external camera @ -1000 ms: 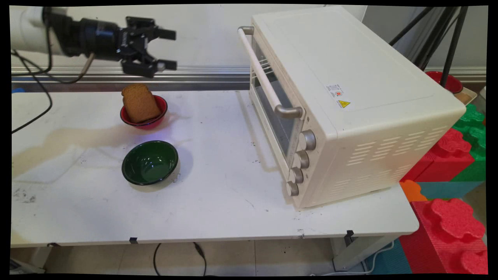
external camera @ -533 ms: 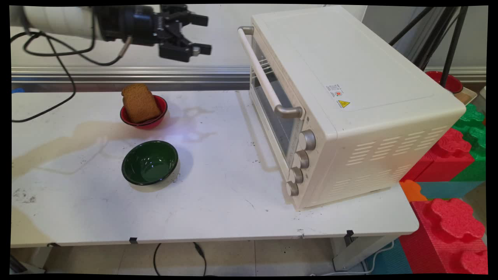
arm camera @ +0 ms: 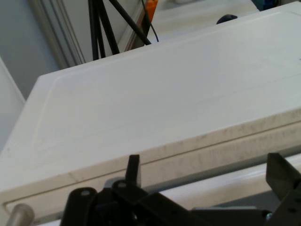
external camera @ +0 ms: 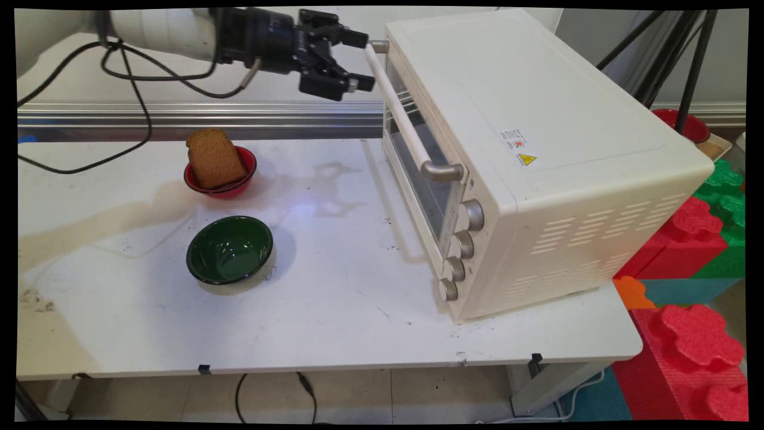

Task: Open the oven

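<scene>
My black gripper (external camera: 361, 60) is open, high above the table, with its fingertips just in front of the far end of the oven's door handle (external camera: 399, 113). Nothing is between the fingers. The cream toaster oven (external camera: 525, 137) stands on the right half of the table, its glass door shut. In the hand view the gripper (arm camera: 207, 174) looks across the oven's flat top (arm camera: 164, 103), and the handle's metal end (arm camera: 19, 214) shows at the bottom left. A slice of brown toast (external camera: 213, 158) leans upright in a small red bowl (external camera: 222, 182). An empty green bowl (external camera: 230, 249) sits in front of it.
The white table (external camera: 334, 298) carries a pale stain on its left side. Four knobs (external camera: 461, 251) run down the oven's front right. Red and green foam blocks (external camera: 692, 298) stand off the table's right end. Black cables (external camera: 119, 89) hang from the arm.
The gripper has travelled right, from above the red bowl to the far end of the oven handle. It has stayed open. Bowls, toast and oven are unmoved.
</scene>
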